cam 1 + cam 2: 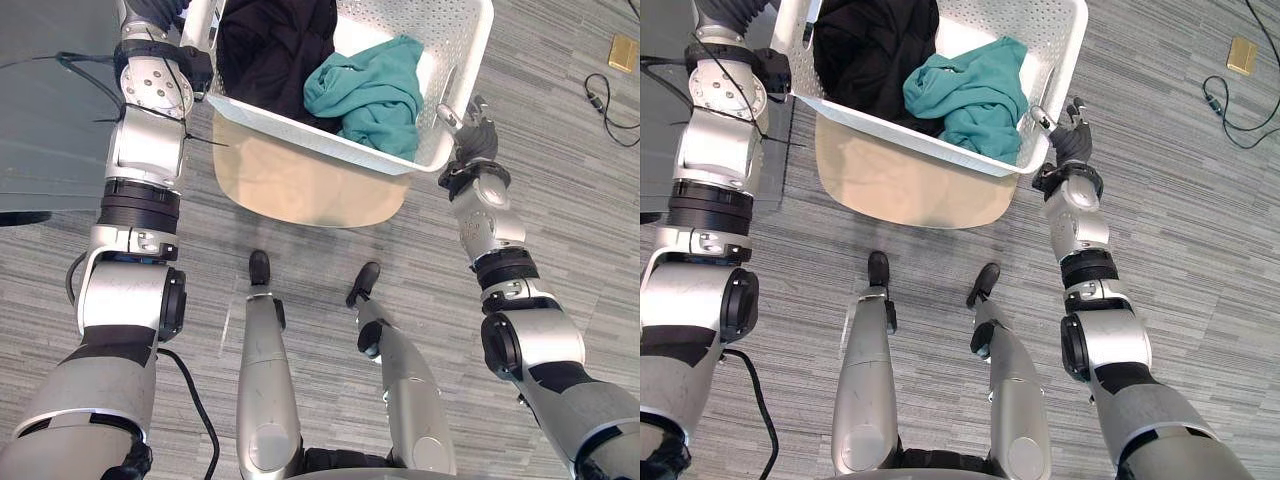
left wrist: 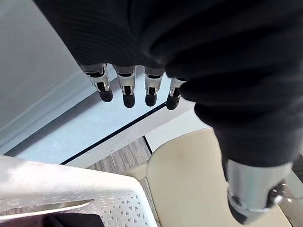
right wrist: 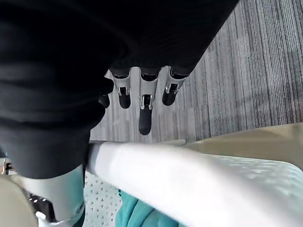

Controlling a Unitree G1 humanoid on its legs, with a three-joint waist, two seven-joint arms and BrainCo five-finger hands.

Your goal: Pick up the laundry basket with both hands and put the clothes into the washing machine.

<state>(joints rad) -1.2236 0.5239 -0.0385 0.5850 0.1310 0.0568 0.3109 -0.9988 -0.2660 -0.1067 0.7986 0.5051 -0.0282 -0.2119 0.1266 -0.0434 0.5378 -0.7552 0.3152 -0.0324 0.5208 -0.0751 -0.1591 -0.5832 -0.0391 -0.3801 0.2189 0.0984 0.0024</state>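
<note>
Closest to the camera is the right robot hand (image 3: pixel 144 109), seen from its own wrist. Its fingers are straight and a little spread, pointing out over the grey striped floor (image 3: pixel 265 71). The thick rim of the white plastic laundry basket with small holes (image 1: pixel 300 130) runs across just under those fingers. The thumb sits on the other side of the rim, by the holey inner wall. Nothing is curled round the rim, so this hand is open. I cannot tell if the thumb touches the basket.

The left robot hand (image 2: pixel 127 90) is open too. Its fingers hang straight in a row, a bit apart from each other, with the thumb off to one side. A corner of the basket is near them but not touching.

From the head camera you can see more of the basket. It stands on a beige seat with round corners (image 1: pixel 300 190). Inside lie a big black piece of clothing (image 1: pixel 275 50) on the left and a crumpled teal piece of clothing (image 1: pixel 372 95) on the right, touching each other.

That view puts the right robot hand at the basket's near right corner, with the arm bent a little at the elbow. The left arm is stretched forward along the basket's left side, its wrist just beside the rim.

A small yellow block (image 1: pixel 623 52) lies on the floor, well apart on the right.
</note>
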